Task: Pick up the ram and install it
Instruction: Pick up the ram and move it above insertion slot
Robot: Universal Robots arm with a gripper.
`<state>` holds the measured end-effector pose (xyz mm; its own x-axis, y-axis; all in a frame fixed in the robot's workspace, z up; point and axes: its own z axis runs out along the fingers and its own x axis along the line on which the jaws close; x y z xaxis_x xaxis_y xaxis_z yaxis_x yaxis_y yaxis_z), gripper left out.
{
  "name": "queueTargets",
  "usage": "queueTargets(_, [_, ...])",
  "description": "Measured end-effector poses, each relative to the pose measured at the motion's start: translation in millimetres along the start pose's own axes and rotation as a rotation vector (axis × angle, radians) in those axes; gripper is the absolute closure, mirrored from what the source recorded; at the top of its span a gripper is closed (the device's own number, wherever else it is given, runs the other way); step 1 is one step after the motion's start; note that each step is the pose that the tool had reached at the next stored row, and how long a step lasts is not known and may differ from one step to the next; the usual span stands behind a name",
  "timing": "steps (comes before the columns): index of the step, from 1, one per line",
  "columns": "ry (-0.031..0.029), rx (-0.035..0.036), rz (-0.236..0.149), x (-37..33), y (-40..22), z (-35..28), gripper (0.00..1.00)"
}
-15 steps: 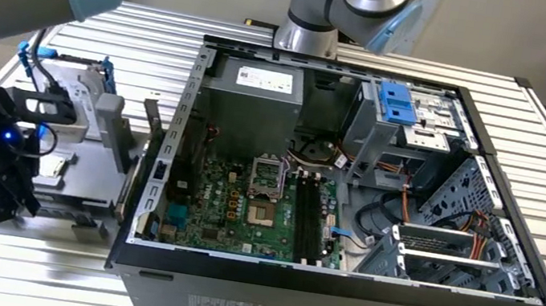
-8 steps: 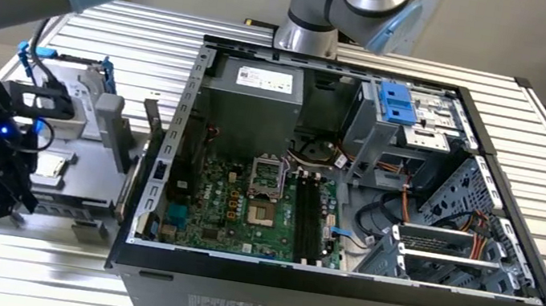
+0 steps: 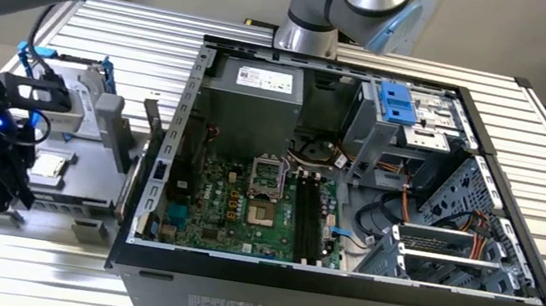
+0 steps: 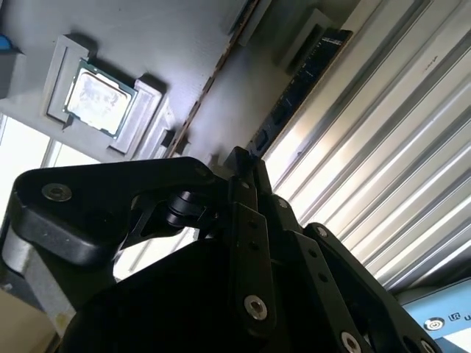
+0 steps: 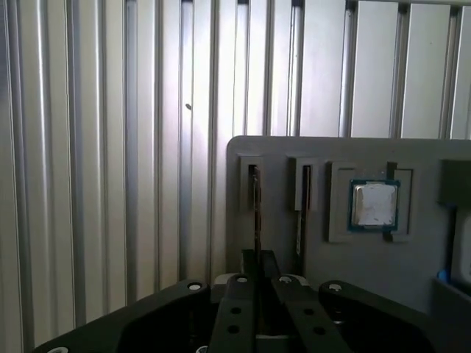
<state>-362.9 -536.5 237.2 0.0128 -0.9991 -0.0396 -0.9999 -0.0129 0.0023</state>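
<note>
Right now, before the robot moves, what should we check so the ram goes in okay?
1. Gripper lined up with the ram: ok, it sits right at the stick's end in the first wrist view.
2. Ram lifted out of the tray: ok, it is up out of its tray slot.
3. Ram held firmly: cannot tell.
4. Motherboard slots free: ok, they look empty.
5. Computer case open: ok, the side is off.
6. Processor out of the way: ok, it lies in its own pocket.
</note>
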Motion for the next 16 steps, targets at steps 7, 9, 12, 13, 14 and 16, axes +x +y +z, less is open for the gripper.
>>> queueTargets(7, [0.0002,-0.0001,0.000,-0.4,0.1,-7.3,1.00])
queueTargets(9, [0.0002,-0.0001,0.000,-0.5,0.1,-9.5,1.00])
queueTargets(12, [0.0001,0.0001,0.001,-0.7,0.1,-12.5,1.00])
queueTargets(13, [0.0002,0.0000,0.001,-0.7,0.1,-13.5,1.00])
queueTargets(14, [0.0002,0.0000,0.001,-0.7,0.1,-14.4,1.00])
queueTargets(16, [0.0001,0.0001,0.002,-0.8,0.1,-16.0,1.00])
